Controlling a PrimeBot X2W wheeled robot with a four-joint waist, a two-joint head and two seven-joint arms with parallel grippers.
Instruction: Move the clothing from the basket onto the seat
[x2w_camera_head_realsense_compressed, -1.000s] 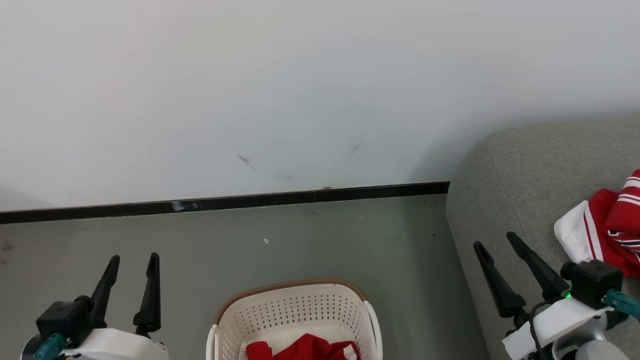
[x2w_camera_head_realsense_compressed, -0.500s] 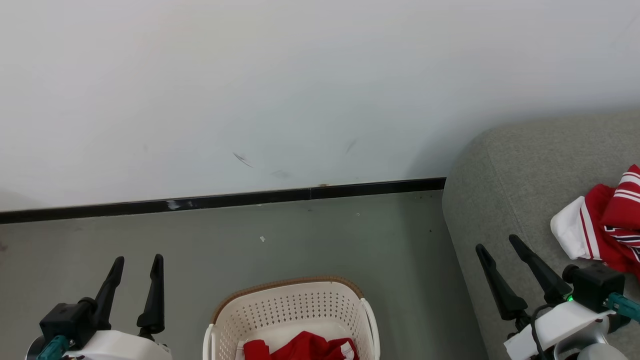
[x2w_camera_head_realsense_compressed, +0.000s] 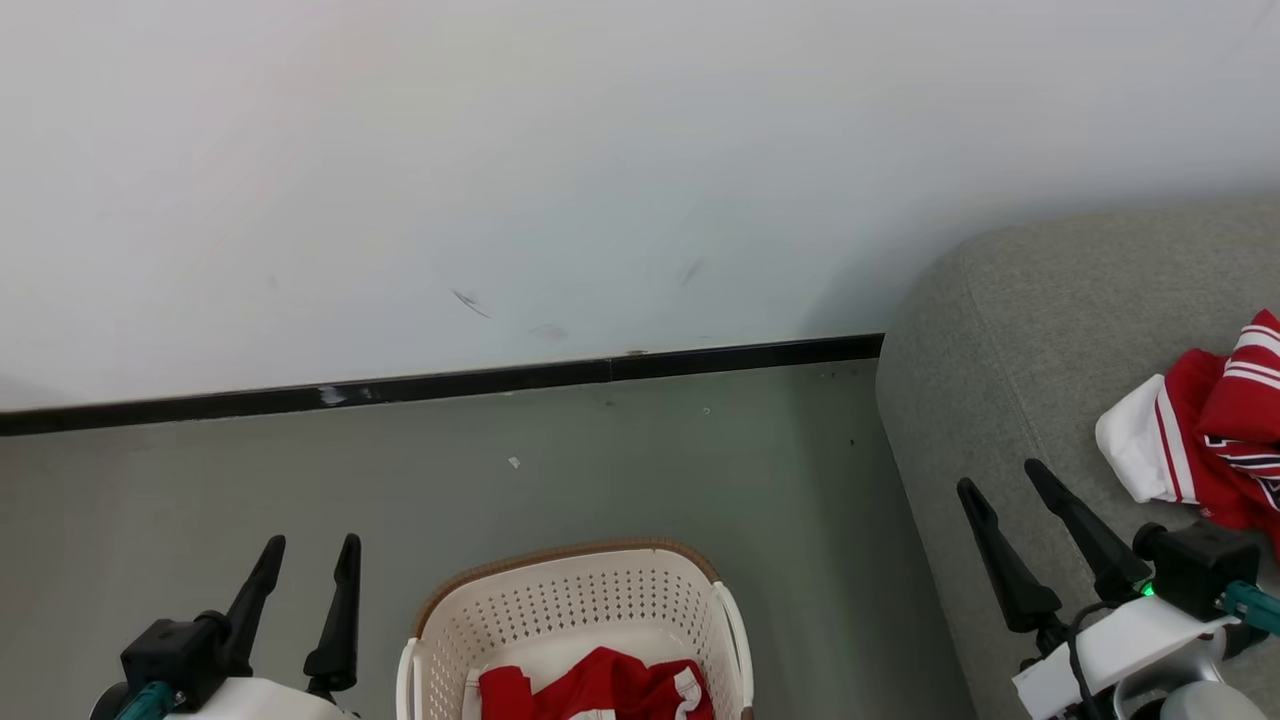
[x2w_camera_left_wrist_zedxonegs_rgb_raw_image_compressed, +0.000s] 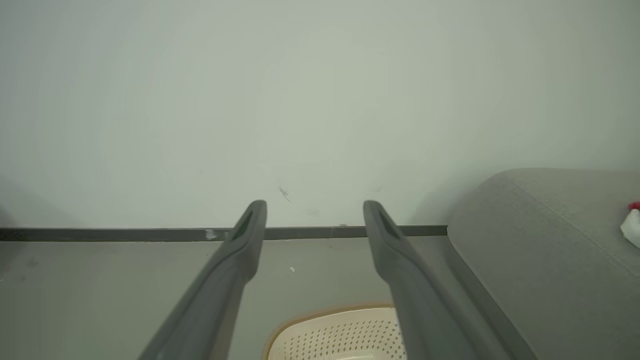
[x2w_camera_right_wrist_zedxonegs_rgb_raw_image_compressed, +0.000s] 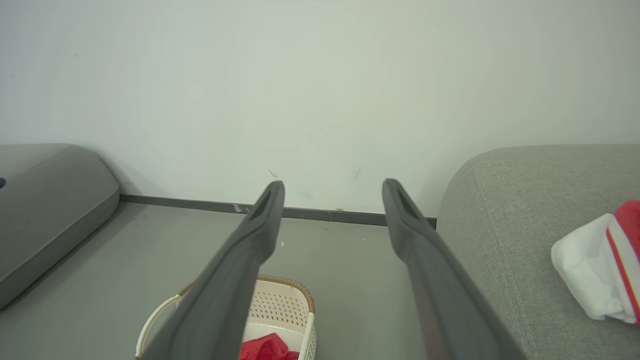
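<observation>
Standing apart and empty, the left jaws hover above the floor (x2w_camera_head_realsense_compressed: 650, 460), with the basket (x2w_camera_head_realsense_compressed: 570, 615) near on their right, between them and the right jaws. Red clothing (x2w_camera_head_realsense_compressed: 600, 688) lies inside it. The right jaws, also apart and empty, hang over the seat (x2w_camera_head_realsense_compressed: 1010, 340); another red-and-white garment (x2w_camera_head_realsense_compressed: 1215, 440) lies on it just right of them.

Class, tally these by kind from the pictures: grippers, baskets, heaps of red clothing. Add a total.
Grippers: 2, left gripper and right gripper, both open.
Baskets: 1, the basket.
Red clothing heaps: 2, one heap in the basket, another heap on the seat.
Total: 5.
</observation>
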